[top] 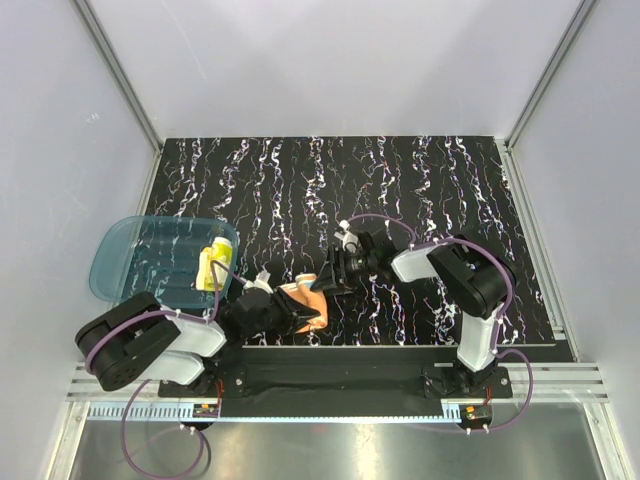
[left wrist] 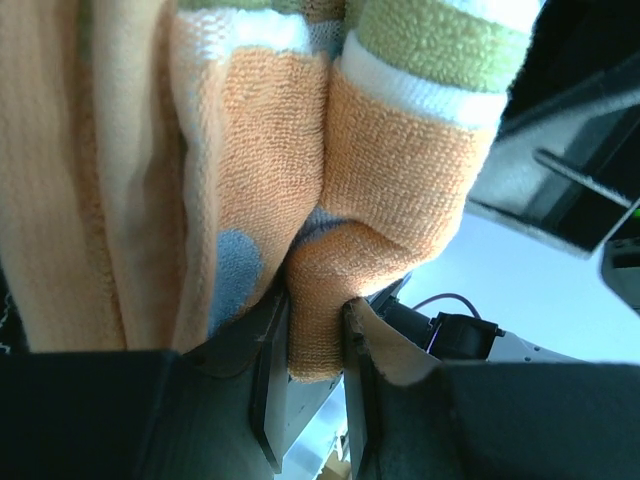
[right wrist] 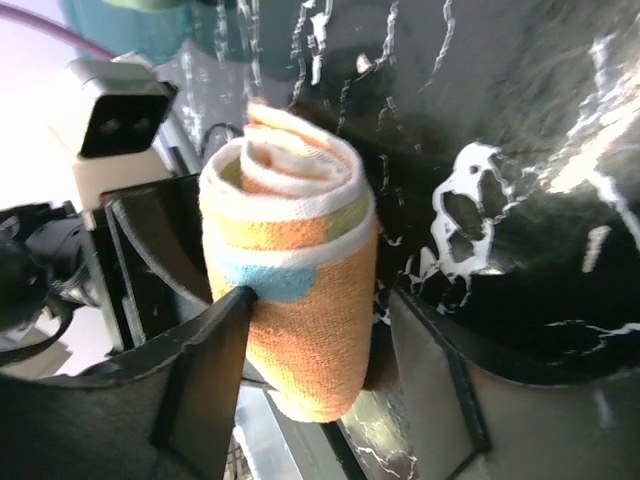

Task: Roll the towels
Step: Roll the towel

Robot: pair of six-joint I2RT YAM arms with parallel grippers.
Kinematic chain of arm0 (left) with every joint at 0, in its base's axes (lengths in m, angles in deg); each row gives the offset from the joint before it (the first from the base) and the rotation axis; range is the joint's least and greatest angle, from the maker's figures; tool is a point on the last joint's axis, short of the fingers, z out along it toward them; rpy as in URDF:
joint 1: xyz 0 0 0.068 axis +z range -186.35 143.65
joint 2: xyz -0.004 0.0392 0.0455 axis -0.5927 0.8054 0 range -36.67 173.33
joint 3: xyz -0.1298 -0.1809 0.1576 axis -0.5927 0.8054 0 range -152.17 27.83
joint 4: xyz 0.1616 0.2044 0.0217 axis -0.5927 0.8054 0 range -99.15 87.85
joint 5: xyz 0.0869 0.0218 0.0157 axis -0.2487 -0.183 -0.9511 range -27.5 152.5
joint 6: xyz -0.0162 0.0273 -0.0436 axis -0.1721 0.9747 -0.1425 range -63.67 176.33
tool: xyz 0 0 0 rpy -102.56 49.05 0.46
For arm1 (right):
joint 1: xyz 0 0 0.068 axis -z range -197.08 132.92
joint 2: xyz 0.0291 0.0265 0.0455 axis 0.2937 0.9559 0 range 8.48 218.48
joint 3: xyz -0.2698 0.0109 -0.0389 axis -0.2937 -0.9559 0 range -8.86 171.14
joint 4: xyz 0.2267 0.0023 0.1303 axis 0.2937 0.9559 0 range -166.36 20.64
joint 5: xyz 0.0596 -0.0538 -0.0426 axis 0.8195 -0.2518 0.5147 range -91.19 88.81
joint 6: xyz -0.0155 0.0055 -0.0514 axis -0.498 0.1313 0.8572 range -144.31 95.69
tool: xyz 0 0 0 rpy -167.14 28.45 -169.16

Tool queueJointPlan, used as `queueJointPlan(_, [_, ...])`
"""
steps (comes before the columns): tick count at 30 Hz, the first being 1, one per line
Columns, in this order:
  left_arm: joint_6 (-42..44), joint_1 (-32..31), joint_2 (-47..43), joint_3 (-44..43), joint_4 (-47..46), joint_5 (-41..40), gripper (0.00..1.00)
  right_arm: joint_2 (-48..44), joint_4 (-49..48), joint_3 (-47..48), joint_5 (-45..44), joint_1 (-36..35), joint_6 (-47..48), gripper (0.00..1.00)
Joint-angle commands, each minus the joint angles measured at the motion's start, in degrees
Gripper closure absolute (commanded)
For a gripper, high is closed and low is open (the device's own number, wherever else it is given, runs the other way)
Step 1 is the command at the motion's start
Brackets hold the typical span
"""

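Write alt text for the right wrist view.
A rolled orange towel with a light blue patch, its spiral end showing, sits between the open fingers of the right gripper. The finger on the picture's left touches the roll, and the other stands just clear. Behind is a black table with white marbling.

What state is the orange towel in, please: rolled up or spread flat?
Rolled up. The right wrist view shows the orange towel as a cylinder with spiral layers at its end; the left gripper pinches its fabric.
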Motion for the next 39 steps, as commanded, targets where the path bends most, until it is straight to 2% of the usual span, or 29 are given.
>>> queueJointPlan(1, [0.5, 0.9, 2.1, 5.8, 0.8, -0.4, 1.0, 0.4, -9.6, -4.5, 1.8, -1.5, -3.6, 0.33])
queueJointPlan(8, [0.3, 1.2, 2.0, 6.5, -0.1, -0.1, 1.0, -0.4, -21.1, -9.0, 4.7, -1.0, -7.7, 0.31])
queueJointPlan(16, [0.8, 1.4, 1.2, 6.4, -0.1, -0.1, 1.0, 5.8, -32.7, -11.0, 7.0, -1.0, -13.3, 0.45])
queueJointPlan(20, [2.1, 1.5, 1.5, 6.1, -0.4, 0.2, 1.0, 8.6, -41.7, -11.8, 7.7, -1.2, -17.5, 0.67])
queueJointPlan(21, [2.6, 1.6, 1.4, 5.4, 0.2, 0.5, 0.98, 8.7, -42.6, -12.4, 7.2, -1.1, -18.9, 0.74])
queueJointPlan(22, [4.0, 1.6, 1.5, 4.7, 1.2, 0.6, 0.93, 8.5, -42.8, -12.6, 6.9, -1.1, -19.0, 0.77])
queueJointPlan(25, [7.9, 1.5, 0.9, 0.5, 7.3, 0.9, 0.84, 4.9, -34.4, -12.1, 3.6, -1.1, -14.7, 0.85])
queueJointPlan(26, [8.7, 1.5, 0.5, -0.3, 8.8, 0.7, 0.79, 1.5, -25.2, -11.3, 0.0, -1.1, -10.1, 0.87])
queueJointPlan(28, [10.3, 1.5, -0.3, -1.5, 11.5, 0.9, 0.73, -2.3, -14.7, -9.9, -4.3, -1.0, -5.5, 0.89])
queueJointPlan(29, [11.0, 1.5, -1.3, -3.2, 12.9, 0.7, 0.65, -5.8, -4.2, -8.0, -9.3, -1.0, -1.4, 0.89])
queueJointPlan(30, [12.0, 1.5, -1.8, -4.5, 17.1, 0.5, 0.62, -7.2, 1.6, -6.7, -11.9, -1.0, 0.6, 0.89])
queueJointPlan(31, [14.4, 1.1, -2.8, -5.7, 19.5, 0.3, 0.58, -9.1, 11.3, -5.3, -14.4, -1.0, 2.1, 0.89])
queueJointPlan(32, [15.8, 1.0, -3.1, -9.2, 24.9, -0.5, 0.53, -9.5, 15.9, -2.6, -19.0, -1.0, 4.4, 0.89])
queueJointPlan(34, [19.8, -0.1, -3.9, -12.6, 29.8, -1.9, 0.49, -9.5, 28.2, 0.2, -23.9, -1.0, 6.0, 0.9])
queueJointPlan(36, [22.6, -2.4, -4.5, -18.2, 38.1, -6.0, 0.46, -9.0, 33.9, 3.1, -29.8, -1.0, 7.5, 0.9])
queueJointPlan(37, [25.4, -3.7, -5.2, -20.1, 40.7, -12.0, 0.46, -8.8, 38.0, 4.0, -31.3, -1.0, 7.9, 0.91])
queueJointPlan(38, [26.5, -5.3, -5.8, -22.0, 47.7, -15.7, 0.46, -8.8, 39.6, 4.9, -34.2, -1.0, 8.0, 0.91])
queueJointPlan(39, [27.5, -7.1, -6.1, -26.6, 51.2, -19.8, 0.44, -8.8, 41.0, 5.5, -35.3, -1.0, 8.0, 0.91])
